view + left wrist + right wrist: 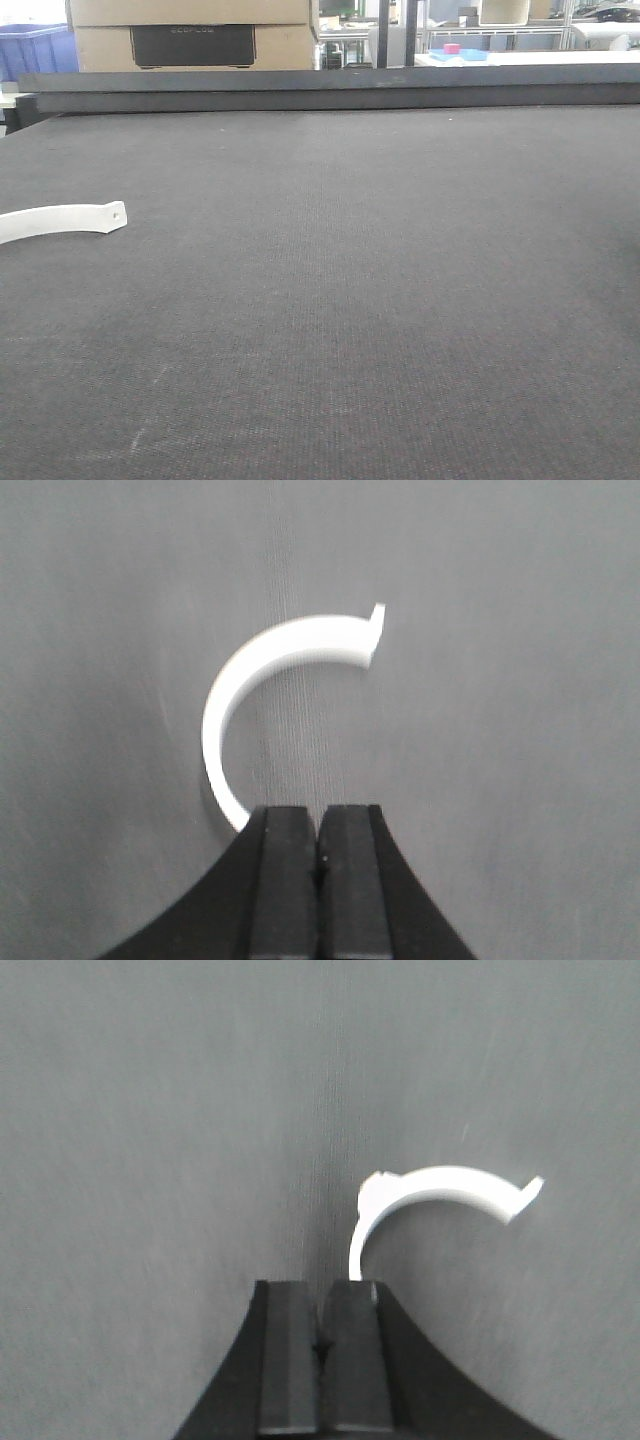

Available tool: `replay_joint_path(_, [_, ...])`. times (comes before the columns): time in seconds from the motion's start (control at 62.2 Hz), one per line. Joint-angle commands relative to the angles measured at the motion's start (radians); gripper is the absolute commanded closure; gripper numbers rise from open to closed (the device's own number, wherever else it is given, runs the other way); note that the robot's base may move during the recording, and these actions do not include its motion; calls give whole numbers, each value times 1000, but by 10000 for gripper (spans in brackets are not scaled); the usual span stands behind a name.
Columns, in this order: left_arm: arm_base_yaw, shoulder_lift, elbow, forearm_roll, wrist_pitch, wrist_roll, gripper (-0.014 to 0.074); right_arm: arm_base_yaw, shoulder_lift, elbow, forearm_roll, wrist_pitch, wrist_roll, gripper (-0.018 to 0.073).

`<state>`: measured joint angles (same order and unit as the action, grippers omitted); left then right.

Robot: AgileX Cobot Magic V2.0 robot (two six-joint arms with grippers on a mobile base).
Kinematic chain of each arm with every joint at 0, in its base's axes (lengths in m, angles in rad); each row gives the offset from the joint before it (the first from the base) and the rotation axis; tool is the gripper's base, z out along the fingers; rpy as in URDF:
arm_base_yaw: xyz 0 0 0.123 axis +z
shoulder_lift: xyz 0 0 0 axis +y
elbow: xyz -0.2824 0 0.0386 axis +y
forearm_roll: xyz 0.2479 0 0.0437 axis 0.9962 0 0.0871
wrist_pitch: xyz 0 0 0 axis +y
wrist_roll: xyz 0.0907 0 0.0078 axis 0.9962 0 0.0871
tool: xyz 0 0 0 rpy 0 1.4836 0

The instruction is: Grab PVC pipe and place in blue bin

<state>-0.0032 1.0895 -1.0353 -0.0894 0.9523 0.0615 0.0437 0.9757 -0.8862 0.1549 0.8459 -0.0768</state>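
Broad dark worktop point(380, 300) first; blue bin point(35, 50) well beyond its far rim, at the back left. White pipe piece point(60, 220) flat on the worktop at the left edge of the front view. In the left wrist view, a curved white strip point(290, 642) lying flat, near end just ahead of the left fingers point(305, 825), pressed together. In the right wrist view, a white arc point(450, 1182) ahead and to the right of the right fingers point(305, 1300), likewise together; cannot tell whether one piece or two. Probably best taken with the left arm. Spread the left fingers before coming down. Straddle the thin wall across the curve, not along it. Pinch near mid-curve to avoid tipping. Lift clear before swinging toward the bin.
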Motion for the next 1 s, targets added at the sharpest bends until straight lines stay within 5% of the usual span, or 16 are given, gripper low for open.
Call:
replay_joint_path(0.0, [-2, 58, -11, -13, 13, -2, 707, 0, 53, -10, 3, 0, -4, 722])
replay_joint_path(0.338, [-2, 202, -11, -102, 17, -2, 707, 0, 202, -8, 12, -125, -4, 722])
replay_joint_path(0.981, [-2, 219, -11, -108, 25, -2, 707, -2, 598, -246, -48, 164, -2, 706])
